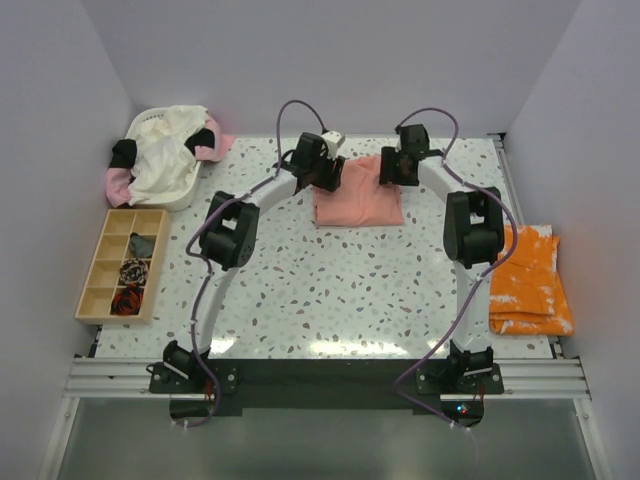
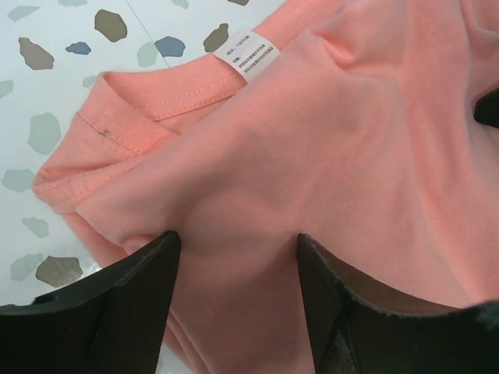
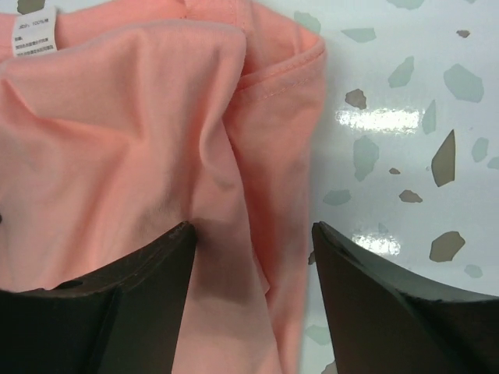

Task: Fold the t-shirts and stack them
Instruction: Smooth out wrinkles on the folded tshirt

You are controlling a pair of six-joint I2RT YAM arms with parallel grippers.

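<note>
The salmon-pink t-shirt (image 1: 358, 198) lies folded on the table at the back centre. Its white neck label (image 2: 249, 53) shows in the left wrist view and also in the right wrist view (image 3: 33, 31). My left gripper (image 1: 326, 172) is open at the shirt's far left corner, its jaws spread over a raised fold of the cloth (image 2: 312, 156). My right gripper (image 1: 398, 166) is open at the far right corner, its jaws straddling the shirt's right edge (image 3: 273, 156). The orange t-shirt with white splotches (image 1: 528, 282) lies folded at the right edge of the table.
A white basket (image 1: 185, 198) at the back left holds a cream t-shirt (image 1: 170, 150) and a pink one (image 1: 215, 145). A wooden compartment tray (image 1: 122, 262) with small items stands at the left. The speckled table (image 1: 320, 290) has walls on three sides.
</note>
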